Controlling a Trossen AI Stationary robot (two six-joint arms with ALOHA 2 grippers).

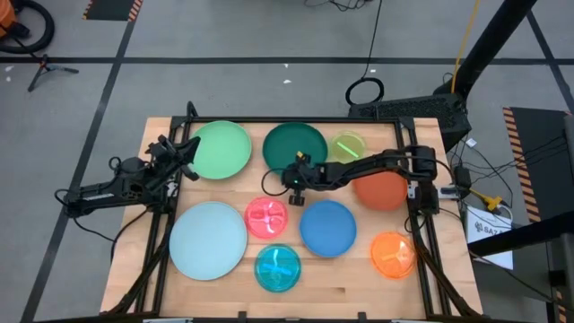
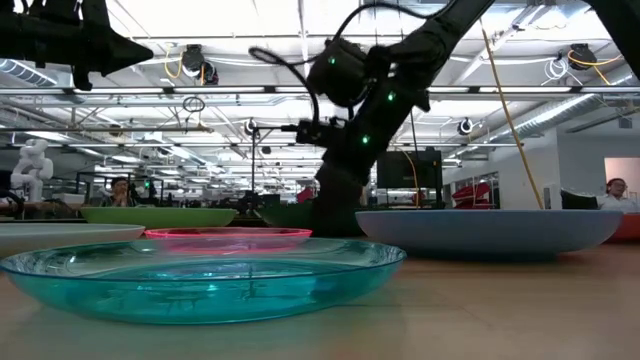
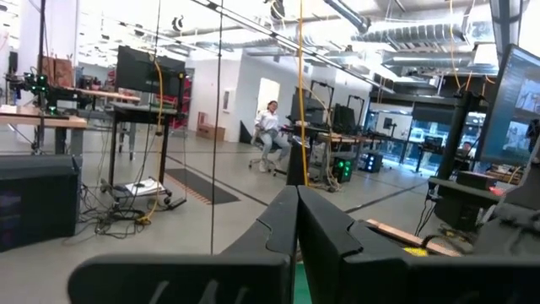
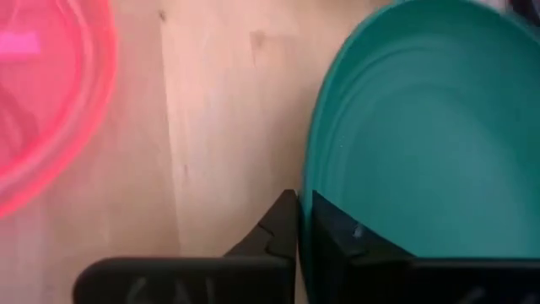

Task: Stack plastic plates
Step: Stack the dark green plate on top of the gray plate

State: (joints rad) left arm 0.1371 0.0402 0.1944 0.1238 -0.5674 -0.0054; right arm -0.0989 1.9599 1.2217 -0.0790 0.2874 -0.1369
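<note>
Nine plates lie apart on the table. The light green plate (image 1: 220,150), dark green plate (image 1: 294,144) and small lime plate (image 1: 348,146) sit along the far side. The red-orange plate (image 1: 381,190), pink plate (image 1: 266,217) and blue plate (image 1: 327,228) are in the middle. The pale blue plate (image 1: 208,240), cyan plate (image 1: 278,267) and orange plate (image 1: 393,254) are nearest. My right gripper (image 1: 294,178) is shut on the dark green plate's near rim. My left gripper (image 1: 186,149) is shut and raised beside the light green plate's left edge, pointing level at the room. My right gripper (image 4: 299,221) pinches the dark green plate's rim (image 4: 309,198) on the side facing the pink plate (image 4: 51,101). One finger (image 4: 342,232) is on the inside of the plate and the other finger (image 4: 274,228) is outside it. The fingers come from above, pointing down. I cannot tell whether the rim is lifted.
The wooden table (image 1: 350,287) has bare strips between the plates and along its near edge. A dark frame (image 1: 421,224) runs along both sides. In the low view the cyan plate (image 2: 200,280) fills the foreground, with the blue plate (image 2: 490,232) to its right. People sit far off in the room.
</note>
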